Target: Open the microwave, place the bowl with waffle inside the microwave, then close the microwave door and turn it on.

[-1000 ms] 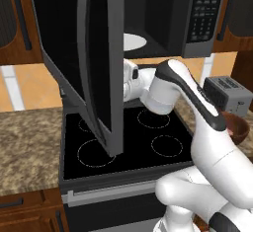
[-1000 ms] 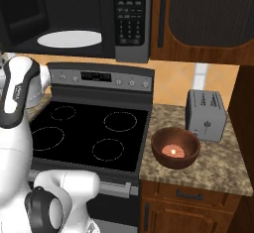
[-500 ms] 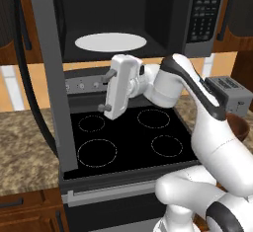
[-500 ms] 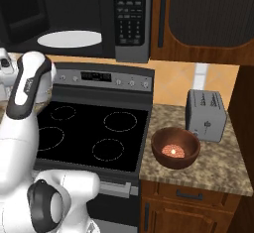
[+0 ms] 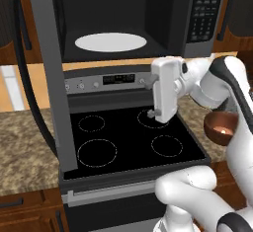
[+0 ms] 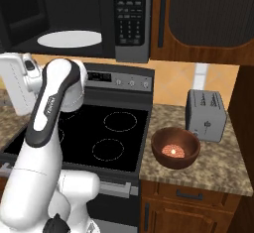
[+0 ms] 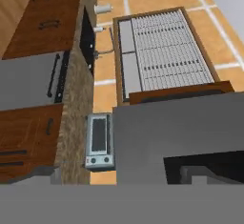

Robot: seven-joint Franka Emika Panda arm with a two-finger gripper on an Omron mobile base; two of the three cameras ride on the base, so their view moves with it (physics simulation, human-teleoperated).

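Observation:
The microwave (image 5: 197, 23) hangs over the stove with its inside showing and the white turntable plate (image 5: 111, 42) bare. Its door (image 5: 52, 78) stands swung far out to the left, seen edge-on. My gripper (image 5: 152, 96) hovers above the back burners, well right of the door and below the cavity, open with nothing between its fingers. The reddish-brown bowl (image 6: 175, 147) rests on the granite counter right of the stove, and the orange waffle (image 6: 173, 150) lies in it. In the left base view the bowl (image 5: 220, 127) shows partly behind my arm.
The black stove top (image 5: 123, 137) lies under the hand. A small grey toaster (image 6: 206, 114) stands just behind the bowl. Brown cabinet doors (image 6: 208, 14) flank the microwave's keypad (image 6: 130, 19). Granite counter (image 5: 24, 147) runs left of the stove.
The door has swung from half open to wide open at the left. My hand has left it and moved right and a little down, over the stove's back burners.

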